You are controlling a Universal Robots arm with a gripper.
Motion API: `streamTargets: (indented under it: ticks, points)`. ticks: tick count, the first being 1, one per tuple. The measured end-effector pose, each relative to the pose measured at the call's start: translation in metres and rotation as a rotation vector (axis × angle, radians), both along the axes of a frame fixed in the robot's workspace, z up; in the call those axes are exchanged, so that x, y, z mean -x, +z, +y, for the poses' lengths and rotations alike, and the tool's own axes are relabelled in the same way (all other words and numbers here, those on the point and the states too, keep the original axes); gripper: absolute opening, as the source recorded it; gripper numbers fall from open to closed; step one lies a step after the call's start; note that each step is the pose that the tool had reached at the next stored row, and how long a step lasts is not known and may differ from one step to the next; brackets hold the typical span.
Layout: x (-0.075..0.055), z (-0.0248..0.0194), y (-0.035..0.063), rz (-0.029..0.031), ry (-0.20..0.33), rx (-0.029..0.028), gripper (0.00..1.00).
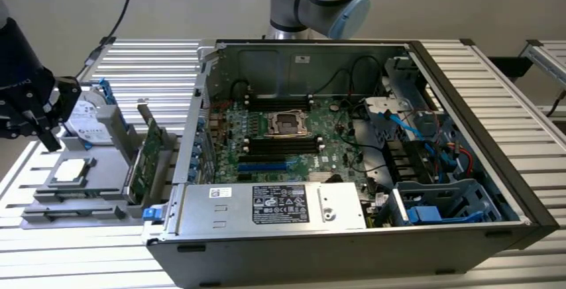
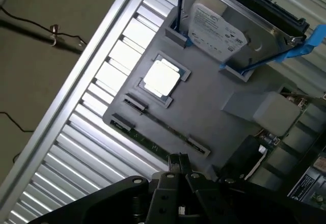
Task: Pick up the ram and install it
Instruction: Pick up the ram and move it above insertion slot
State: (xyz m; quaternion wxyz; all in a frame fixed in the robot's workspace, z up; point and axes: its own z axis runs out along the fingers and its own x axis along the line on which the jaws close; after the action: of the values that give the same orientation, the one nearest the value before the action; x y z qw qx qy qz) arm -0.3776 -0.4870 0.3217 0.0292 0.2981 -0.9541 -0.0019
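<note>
**At the parts tray, on the exterior view's left: ram not yet lifted**

On the exterior view's far left, we find the hand (image 1: 50, 144) hanging over the grey parts tray (image 1: 97, 189), which sits on the slatted tabletop (image 1: 132, 57) beside the open computer case (image 1: 504, 150). In the wrist view the hand (image 2: 178, 159) is clenched, its fingers pressed together with nothing between them.

The ram (image 2: 153, 143) lies on edge in a narrow groove along one border of the tray (image 2: 204, 96), well below the fingertips. They do not touch it. The processor (image 2: 162, 79) rests in its recess at the middle of the tray, and the hard drive (image 2: 219, 25) stands in blue brackets on the far side. In the exterior view, the large expansion card (image 1: 148, 156) stands upright at the tray's edge nearest the case.

Inside the case, at the centre of the exterior view, the black memory slots (image 1: 283, 145) on the motherboard (image 1: 230, 150) look dark, and we make out no green stick seated in them.

We judge the task to be at its very start: the ram is neither gripped nor raised, so the pick-up, the carry to the case and the seating all remain.
</note>
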Motion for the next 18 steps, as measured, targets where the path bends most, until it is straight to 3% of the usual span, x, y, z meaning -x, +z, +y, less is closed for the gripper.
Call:
streamTargets:
  ticks: [18]
  points:
    - [0.0000, 0.0000, -0.0053, 0.0001, 0.327, 0.0000, 0.11]
